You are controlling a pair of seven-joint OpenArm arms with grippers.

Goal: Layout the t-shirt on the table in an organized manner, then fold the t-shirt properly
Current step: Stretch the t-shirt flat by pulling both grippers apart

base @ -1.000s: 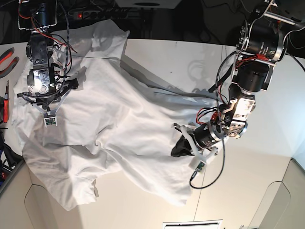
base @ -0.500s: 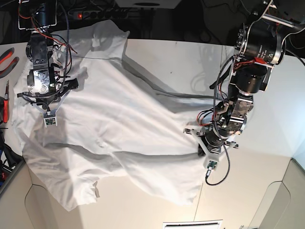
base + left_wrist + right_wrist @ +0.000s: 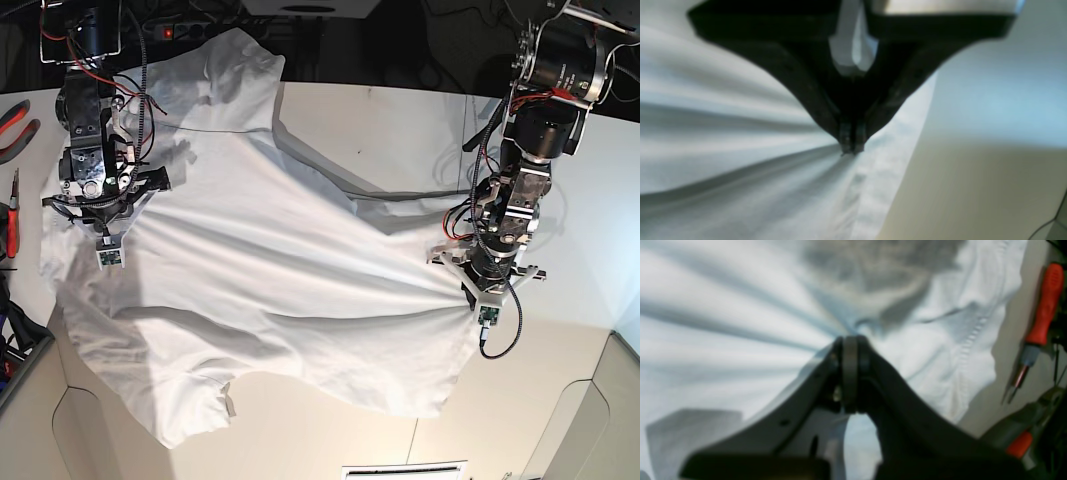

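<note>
Large plain white thin-cloth t-shirt (image 3: 260,270) stretched taut over the wide off-white surface (image 3: 400,130) between the left hand (image 3: 850,146) and right hand (image 3: 849,340), each clenched on a pinch of fabric; further pulling apart risks cloth slipping free or tearing.

Dark floor beyond far table edge. Power strip (image 3: 215,30) with red switch lying there among cables. Red-handled pliers (image 3: 18,125) and screwdriver (image 3: 1038,326) just beside right jaws.
</note>
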